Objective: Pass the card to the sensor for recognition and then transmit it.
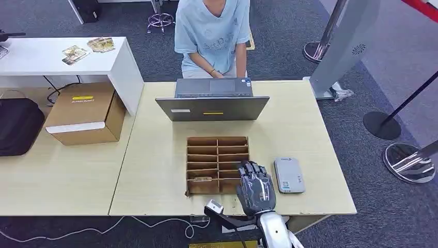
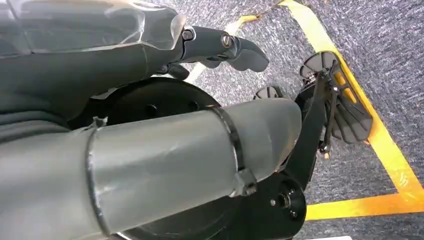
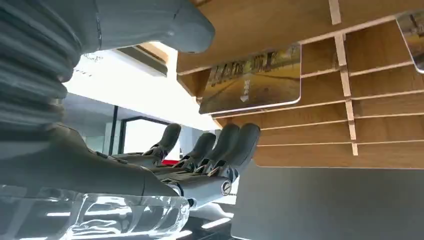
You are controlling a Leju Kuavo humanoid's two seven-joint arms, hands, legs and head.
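While its fingers spread, empty, the right hand [image 1: 255,187] hovers over the brown cardboard slotted rack [image 1: 217,164], beside the grey sensor box [image 1: 288,175].

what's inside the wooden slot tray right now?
The wooden slot tray holds one card in a near-left slot; the right wrist view shows a card standing in one. The right hand covers the near-right slots, but the right wrist view shows another card in one of them.

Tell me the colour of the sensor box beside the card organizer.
Light grey, with a small greenish label; the sensor box shows best in the head view.
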